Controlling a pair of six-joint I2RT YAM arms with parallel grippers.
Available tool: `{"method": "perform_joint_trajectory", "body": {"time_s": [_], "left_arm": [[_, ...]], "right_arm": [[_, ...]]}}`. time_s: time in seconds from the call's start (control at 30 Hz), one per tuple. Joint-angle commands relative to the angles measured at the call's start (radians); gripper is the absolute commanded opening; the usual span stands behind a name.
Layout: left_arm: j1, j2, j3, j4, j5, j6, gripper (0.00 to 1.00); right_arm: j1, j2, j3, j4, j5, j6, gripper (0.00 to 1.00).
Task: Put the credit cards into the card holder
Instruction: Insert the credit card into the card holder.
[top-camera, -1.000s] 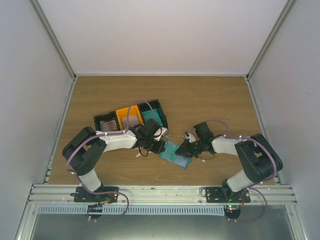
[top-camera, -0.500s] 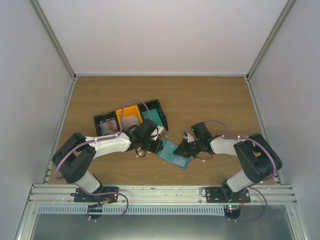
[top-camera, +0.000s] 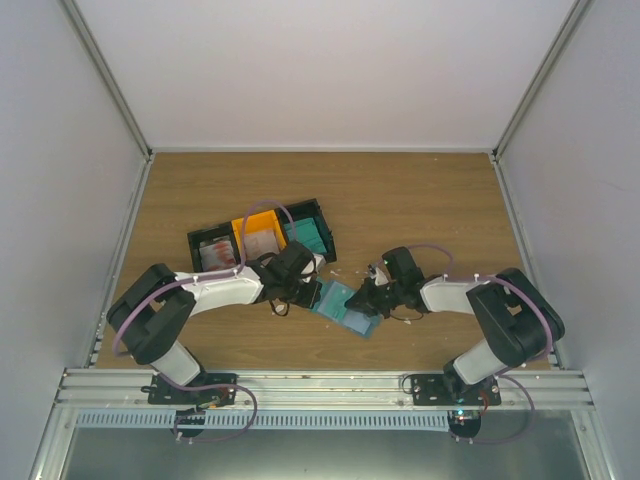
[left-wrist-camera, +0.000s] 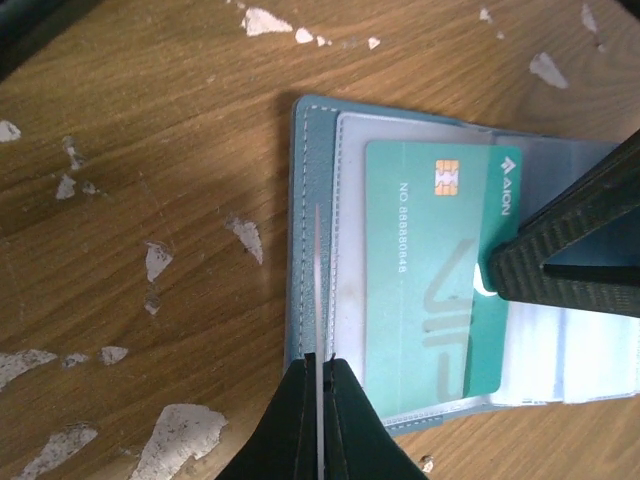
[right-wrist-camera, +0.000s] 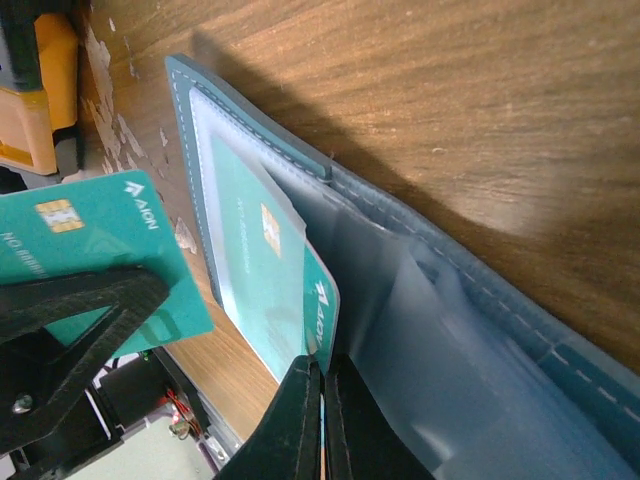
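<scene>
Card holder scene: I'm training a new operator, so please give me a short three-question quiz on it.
1. True or false: the card holder is folded shut.
2. What does the left gripper pinch? A) a teal card B) the holder's cover C) nothing
3. Which word is printed on the second teal card, the one at the holder?
Key: 1 false, it lies open; 2 A; 3 AION.
</scene>
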Motion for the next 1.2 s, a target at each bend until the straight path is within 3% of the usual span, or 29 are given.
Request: {"method": "perform_joint_trajectory", "body": {"time_s": [0.0,0.63,0.9,1.17], "left_arm": [[-0.006,0.031,-0.013,0.021,-0.006,-0.013,0.0],[-0.008,0.01,-0.056,0.025,-0.034,-0.042,0.0],[-0.008,-0.085,-0.006,0.016,0.031,0.004,0.0],[-0.008,-0.163,0.025,0.011,0.088,0.019,0.0]], "right_arm": [[0.018,0.003,-0.024,0.028,0.068,0.068,0.01],[0.073,0.008,-0.009,0.064,0.149,0.176,0.04],[0.073,-0.26,0.096,-0.372,0.334,0.044,0.31],[0.131,-0.464,0.18,-0.77,0.626,0.038,0.39]]}}
